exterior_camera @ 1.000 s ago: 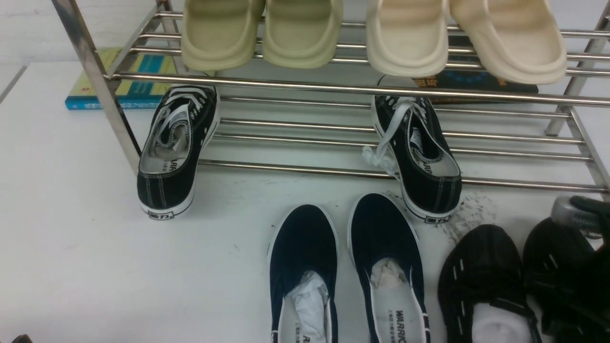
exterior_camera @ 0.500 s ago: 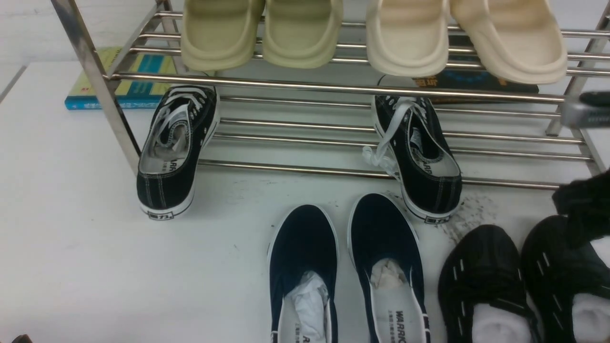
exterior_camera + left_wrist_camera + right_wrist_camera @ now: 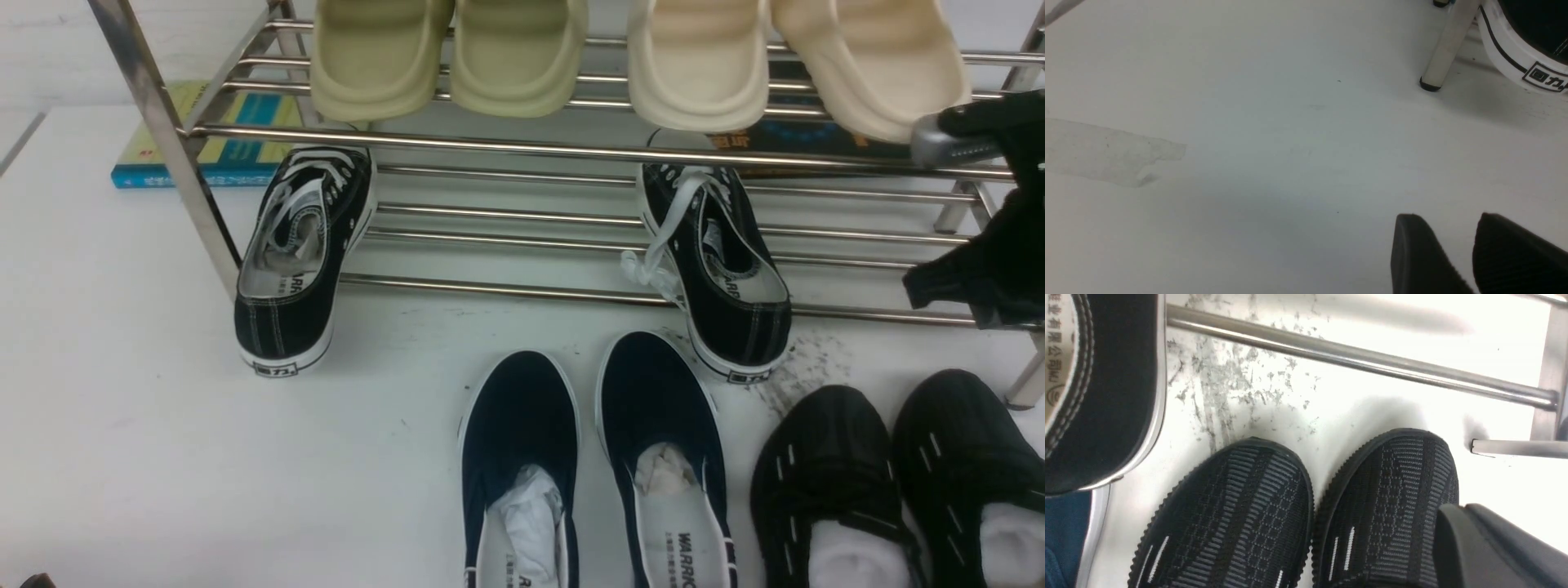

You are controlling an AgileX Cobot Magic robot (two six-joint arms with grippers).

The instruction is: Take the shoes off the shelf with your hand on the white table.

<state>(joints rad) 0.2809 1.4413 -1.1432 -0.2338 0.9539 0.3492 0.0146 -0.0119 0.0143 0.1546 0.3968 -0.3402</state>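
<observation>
Shoes (image 3: 824, 457) of black knit rest on the white bench (image 3: 122, 408) beneath the right claw (image 3: 1461, 531), fully closed and empty.

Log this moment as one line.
shoes: side by side on white table, off shelf | right gripper: shut, empty, up by shelf's right end

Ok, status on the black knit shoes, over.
Right gripper shut, empty, high beside the shelf. Left gripper slightly open. Shoes both on white table. Nothing obstructing.

Black right pincer (image 3: 939, 282), silver-grey metal part (image 3: 947, 145), ribbed black left pincer (image 3: 1455, 261)
</observation>
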